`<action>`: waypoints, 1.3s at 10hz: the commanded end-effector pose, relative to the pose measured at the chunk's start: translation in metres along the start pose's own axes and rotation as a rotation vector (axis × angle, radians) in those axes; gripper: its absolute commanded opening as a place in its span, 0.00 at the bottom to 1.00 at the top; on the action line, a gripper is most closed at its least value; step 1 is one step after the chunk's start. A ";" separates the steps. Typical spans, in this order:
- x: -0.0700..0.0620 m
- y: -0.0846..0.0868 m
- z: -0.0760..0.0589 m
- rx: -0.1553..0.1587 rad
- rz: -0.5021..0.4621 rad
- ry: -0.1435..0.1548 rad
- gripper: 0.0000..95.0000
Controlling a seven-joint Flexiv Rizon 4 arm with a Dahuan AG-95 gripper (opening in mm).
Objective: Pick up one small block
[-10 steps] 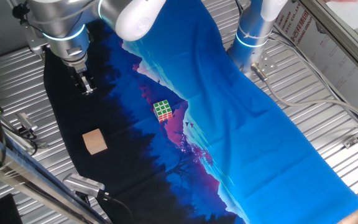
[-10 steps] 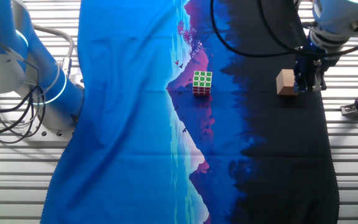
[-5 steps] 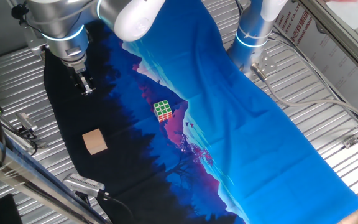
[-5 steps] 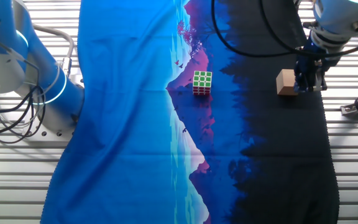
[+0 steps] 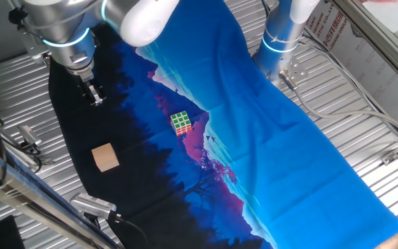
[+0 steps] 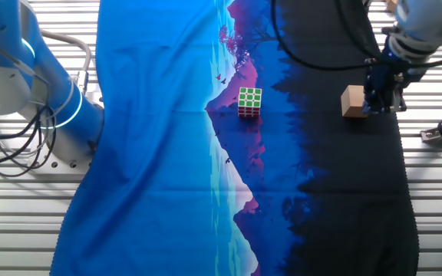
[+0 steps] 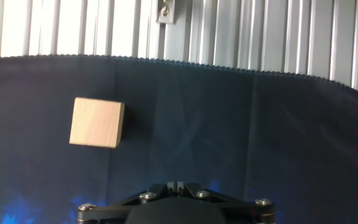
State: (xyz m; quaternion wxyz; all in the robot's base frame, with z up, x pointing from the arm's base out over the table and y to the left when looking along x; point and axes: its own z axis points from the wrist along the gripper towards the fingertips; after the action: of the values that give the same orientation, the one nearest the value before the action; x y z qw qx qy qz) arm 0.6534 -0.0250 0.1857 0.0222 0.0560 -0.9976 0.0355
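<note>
One small block [image 5: 105, 157] sits on the dark end of the cloth [image 5: 268, 138], well clear of the puzzle cube [image 5: 181, 122]. The pincer [image 5: 96, 97] hovers apart from it, fingers together; in the hand view the block lies ahead and to the left.

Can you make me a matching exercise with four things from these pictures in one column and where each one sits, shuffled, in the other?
Things:
1. small block
2. puzzle cube
3. claw
4. cloth

Places:
A. spread over the ribbed metal table
B. on the cloth where the dark part meets the pink and blue
C. above the dark part, away from the block, holding nothing
D. on the dark part of the cloth, near its edge

Pairs: 1-D, 2-B, 3-C, 4-A
</note>
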 end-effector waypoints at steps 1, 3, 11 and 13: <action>0.001 0.000 0.001 -0.009 -0.040 -0.008 0.00; 0.001 0.000 0.001 -0.014 -0.037 -0.010 0.00; 0.001 0.000 0.001 -0.037 -0.003 -0.011 0.00; 0.001 0.000 0.001 -0.046 -0.013 -0.012 0.00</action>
State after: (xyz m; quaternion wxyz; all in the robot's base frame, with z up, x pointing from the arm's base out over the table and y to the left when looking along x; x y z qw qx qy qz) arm 0.6509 -0.0253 0.1851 0.0156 0.0633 -0.9978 0.0122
